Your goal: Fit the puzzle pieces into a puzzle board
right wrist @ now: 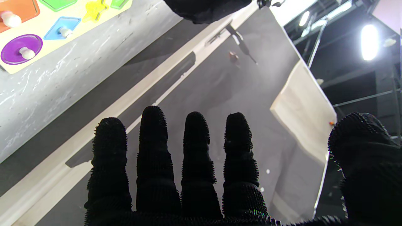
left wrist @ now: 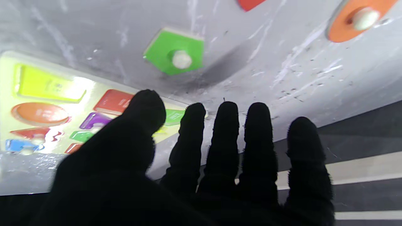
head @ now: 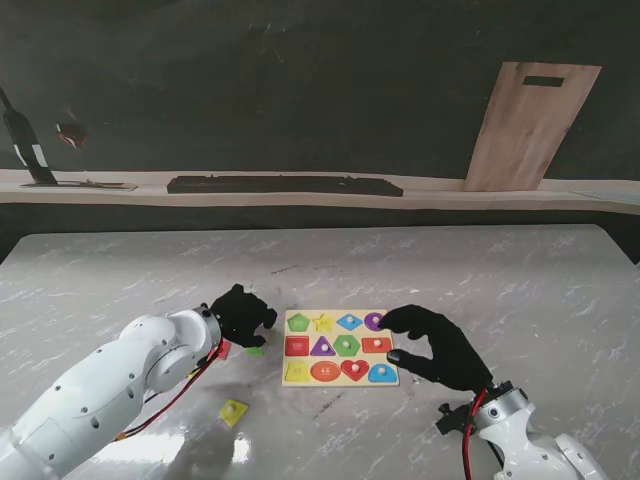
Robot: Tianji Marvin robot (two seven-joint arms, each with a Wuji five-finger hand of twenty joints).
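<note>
Marble table (head: 520, 280) spreads out under me, and the puzzle board (head: 341, 347) lies flat on it near my middle, between my two hands. Most of its slots hold pieces: a blue diamond and purple circle (head: 373, 321) along the far row, purple, green and red-orange shapes in the middle row, and a red heart and blue piece along the near row. My left hand (head: 240, 317) hovers just left of the board with its black-gloved fingers spread apart and nothing between them; its wrist view shows all five fingers (left wrist: 226, 125) fanned out above the table. A loose green pentagon piece (left wrist: 174, 52) with a white knob lies on the marble just beside that hand, close to the board's left edge, and from the stand I see only a sliver of it at my fingertips. A loose red piece (head: 225, 349) sits just under that wrist, and a loose yellow piece (head: 233, 411) lies nearer to me, well apart from the board. The left wrist view also catches an orange round piece (left wrist: 358, 19) with a white knob on the marble. My right hand (head: 435, 346) hangs over the board's right edge, fingers curled but apart, thumb separate, gripping nothing. A wooden cutting board (head: 532, 125) leans against the dark far wall.
</note>
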